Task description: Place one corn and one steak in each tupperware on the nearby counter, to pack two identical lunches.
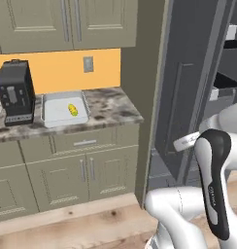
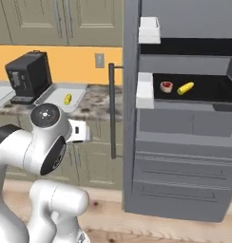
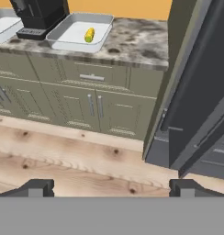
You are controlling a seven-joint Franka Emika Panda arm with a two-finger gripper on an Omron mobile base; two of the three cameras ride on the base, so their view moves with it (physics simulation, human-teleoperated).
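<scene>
I'm mid-task: the right tray (image 1: 63, 109) on the desk (image 1: 113, 108) has one corn (image 1: 72, 109) in it and no steak that I can see, so by my read the step in hand is a fetch run to the fridge for more food. The tool (image 3: 111, 188) is released, tips wide apart, nothing between them; in the hand view it looks down over the wood floor (image 3: 63, 156) in front of the cabinets, not near any item.

A second tray (image 3: 3, 23) sits left of the coffee machine (image 1: 14, 92), mostly cut off by the frame; something small and reddish shows at its edge, I cannot tell what it is.

Remaining food: in the right base view a steak (image 2: 166, 87) and another corn (image 2: 185, 88) lie side by side on a black shelf (image 2: 208, 95) inside the open fridge (image 2: 184, 161), steak on the left, corn on the right, close but apart. White door bins (image 2: 145, 95) sit at the left edge of that shelf.

Relative to the tool: both shelf items are well to the right and higher than where the tool points; the filled tray is far-left, up on the desk. Arm is folded low near the base.

Next move, as I judge it: swing right and raise the tool to shelf height, line up over the steak, come down past the door edge (image 2: 131, 95) without clipping it, then clench. Risk: nudging the corn beside it
</scene>
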